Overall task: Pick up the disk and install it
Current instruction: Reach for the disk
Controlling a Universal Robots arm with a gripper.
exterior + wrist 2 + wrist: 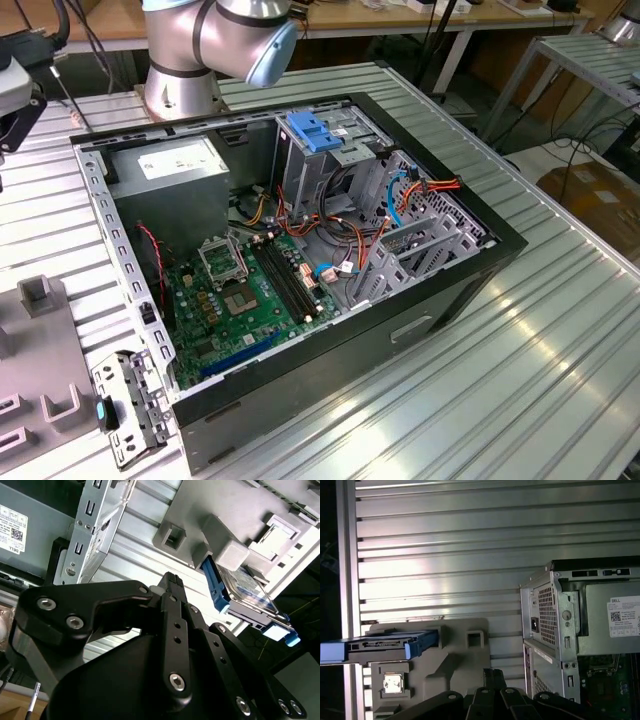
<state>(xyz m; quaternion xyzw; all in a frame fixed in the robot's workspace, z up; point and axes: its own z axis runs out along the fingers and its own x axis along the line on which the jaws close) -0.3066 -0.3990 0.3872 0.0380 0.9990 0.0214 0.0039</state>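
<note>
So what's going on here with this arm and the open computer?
A robot arm's gripper hangs over the ribbed metal table, next to the open computer case. The disk, with its blue side rails, sits in a grey holder on the table, apart from the gripper. It has not been picked up yet.
</note>
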